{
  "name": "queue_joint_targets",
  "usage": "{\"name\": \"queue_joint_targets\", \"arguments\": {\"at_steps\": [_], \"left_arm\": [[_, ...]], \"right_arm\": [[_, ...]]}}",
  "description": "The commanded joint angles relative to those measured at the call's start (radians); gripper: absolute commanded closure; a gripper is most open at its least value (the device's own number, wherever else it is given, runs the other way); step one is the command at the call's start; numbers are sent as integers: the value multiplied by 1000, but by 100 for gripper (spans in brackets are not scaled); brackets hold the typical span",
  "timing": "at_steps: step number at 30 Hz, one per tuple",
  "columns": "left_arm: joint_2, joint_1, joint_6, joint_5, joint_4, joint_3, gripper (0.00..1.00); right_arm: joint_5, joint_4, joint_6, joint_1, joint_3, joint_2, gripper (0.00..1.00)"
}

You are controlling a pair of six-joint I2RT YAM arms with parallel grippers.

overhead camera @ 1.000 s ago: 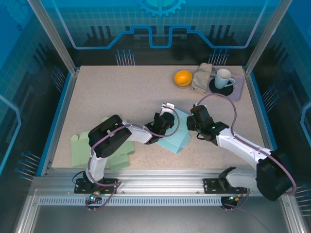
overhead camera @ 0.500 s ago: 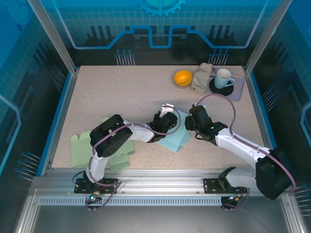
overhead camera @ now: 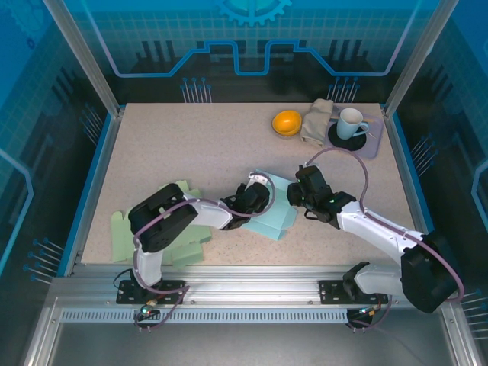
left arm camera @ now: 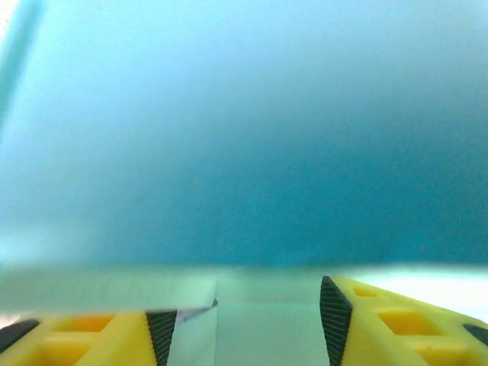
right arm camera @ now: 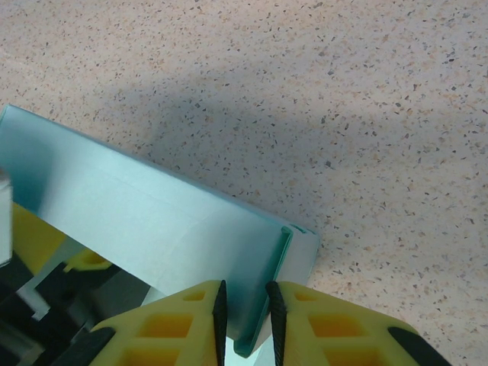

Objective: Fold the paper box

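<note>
We have the paper box (overhead camera: 276, 219) mid-worktop (overhead camera: 191, 145), between both hands. The right hand (right arm camera: 244, 296) is pinched on its upright wall. The left hand (left arm camera: 245, 314) is parted, with a panel straight ahead.

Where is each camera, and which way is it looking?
Top external: above, behind the arms, looking down on the table; both arms, left gripper and right gripper meet at the paper box.
Left wrist: pressed close to the box's teal panel; yellow fingers below.
Right wrist: looking down at the box wall its fingers pinch.
Shared: the box.
</note>
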Motion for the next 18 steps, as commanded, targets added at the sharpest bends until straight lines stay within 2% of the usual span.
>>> {"name": "queue_joint_targets", "arguments": {"at_steps": [1, 13, 18], "left_arm": [[-69, 10, 24, 84, 24, -50, 42], [-311, 70, 11, 247, 28, -228, 40], [-426, 93, -14, 257, -20, -298, 40]], "right_arm": [[-30, -93, 2, 19, -7, 38, 76], [-19, -96, -18, 19, 16, 62, 76], [-21, -110, -41, 16, 37, 79, 75]]}}
